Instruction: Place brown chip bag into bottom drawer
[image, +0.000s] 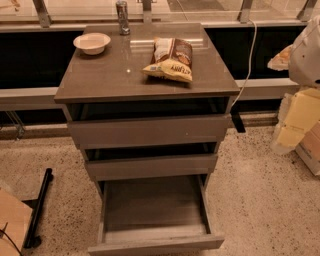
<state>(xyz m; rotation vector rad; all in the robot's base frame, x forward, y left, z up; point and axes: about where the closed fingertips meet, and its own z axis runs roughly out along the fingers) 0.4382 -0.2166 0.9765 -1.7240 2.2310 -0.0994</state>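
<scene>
Bag (170, 60) lies flat on cabinet surface (110, 75), right of bowl (92, 42). Bottom drawer (155, 210) stands open. Jaws in view at the right edge, open and clear of bag.

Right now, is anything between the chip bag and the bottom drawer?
The two upper drawers. The brown chip bag lies on the cabinet top; the bottom drawer is pulled out, floor bare. The tool is in view at the right edge.
</scene>
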